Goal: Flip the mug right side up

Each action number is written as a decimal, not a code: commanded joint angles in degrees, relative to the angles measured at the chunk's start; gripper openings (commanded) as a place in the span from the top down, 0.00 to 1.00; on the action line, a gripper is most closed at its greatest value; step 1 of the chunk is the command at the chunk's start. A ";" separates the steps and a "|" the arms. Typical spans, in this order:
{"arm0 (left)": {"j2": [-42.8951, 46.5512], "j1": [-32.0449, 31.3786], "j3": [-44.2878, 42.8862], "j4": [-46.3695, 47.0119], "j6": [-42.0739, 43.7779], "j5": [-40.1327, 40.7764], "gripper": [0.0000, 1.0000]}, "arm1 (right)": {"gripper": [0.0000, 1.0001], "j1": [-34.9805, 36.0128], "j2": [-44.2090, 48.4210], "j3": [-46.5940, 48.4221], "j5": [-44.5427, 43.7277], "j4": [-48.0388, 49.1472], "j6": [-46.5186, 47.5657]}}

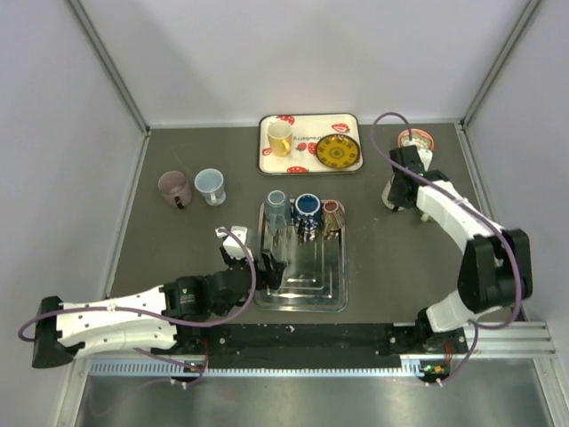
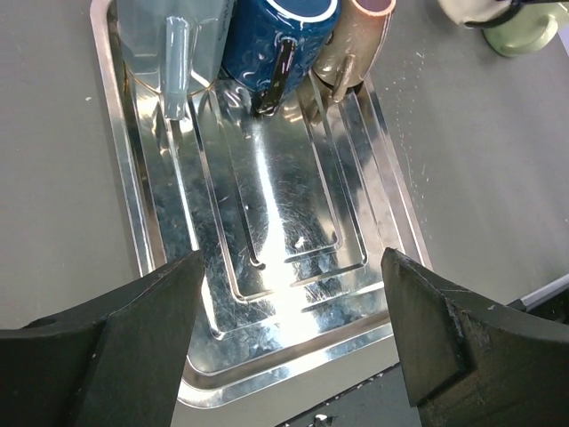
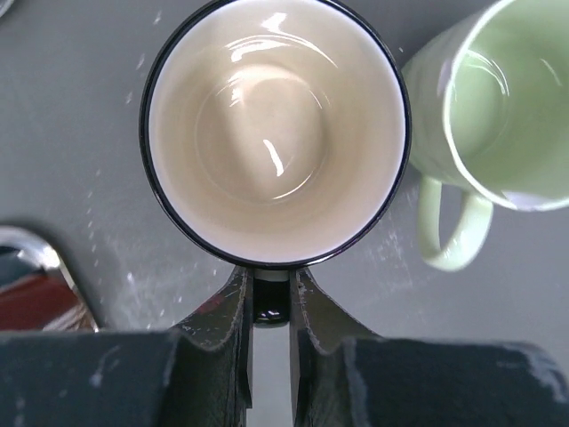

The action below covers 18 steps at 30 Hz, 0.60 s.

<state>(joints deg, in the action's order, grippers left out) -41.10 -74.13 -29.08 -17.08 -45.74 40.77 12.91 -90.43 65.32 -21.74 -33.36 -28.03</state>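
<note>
Near the worktop's front edge, the left gripper (image 2: 292,267) hangs with its matte black fingers spread wide over a ribbed, scratched steel tray (image 2: 284,178). The tray's far end carries a translucent pale-blue mug (image 2: 173,44), a glossy dark-blue mug (image 2: 276,36) and a tan mug (image 2: 356,36). Farther off, toward the right edge, the right gripper (image 3: 271,307) is pinched tight on the dark handle of the round cream mug (image 3: 276,133), which stands mouth up, thin black rim showing, just beside a pale-green mug (image 3: 498,98).

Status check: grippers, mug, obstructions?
Left gripper open over metal tray. Right gripper shut on cream mug handle, mouth up. Green mug close beside.
</note>
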 commanded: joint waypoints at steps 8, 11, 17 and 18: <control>1.29 0.12 -0.01 5.55 -2.43 5.72 0.13 | 1.00 0.98 23.62 -7.56 14.93 4.87 0.26; 2.60 0.21 2.09 15.70 2.29 5.02 0.11 | 1.00 1.07 31.77 -13.54 27.77 10.93 -2.55; 6.65 1.53 7.54 37.71 7.93 -4.29 0.01 | 1.00 2.56 42.69 -19.26 48.09 25.62 -12.03; 6.39 2.23 7.72 42.00 8.12 -5.52 0.01 | 1.00 2.82 43.84 -19.70 49.41 27.02 -14.40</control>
<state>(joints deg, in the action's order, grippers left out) -35.77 -73.38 -22.96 3.81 -41.91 41.54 14.33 -53.43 45.21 11.70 -24.51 -34.20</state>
